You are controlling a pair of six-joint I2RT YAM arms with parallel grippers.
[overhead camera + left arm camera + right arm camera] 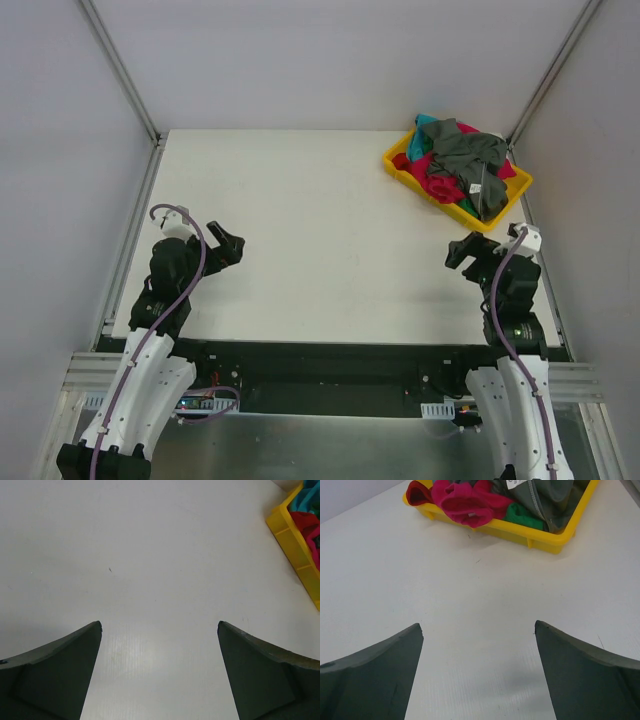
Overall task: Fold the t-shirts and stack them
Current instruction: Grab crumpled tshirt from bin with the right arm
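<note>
Bin [398, 166] with t-shirts [465, 150] at far-right table [320, 240] corner; left, right jaws spread.

robot lab test cell: bare white table [300, 240], plain white panels [330, 60] behind and beside the table, aluminium frame posts [120, 65] at its far corners, cabled arm bases [150, 380] bolted at its near edge.

A table [320, 230] bears a tray [395, 162] at its far right corner, with t-shirts [465, 160] heaped inside, perhaps four or five. The right gripper [458, 250] hangs just before the tray; the left gripper [230, 243] is at near left, well apart.
</note>
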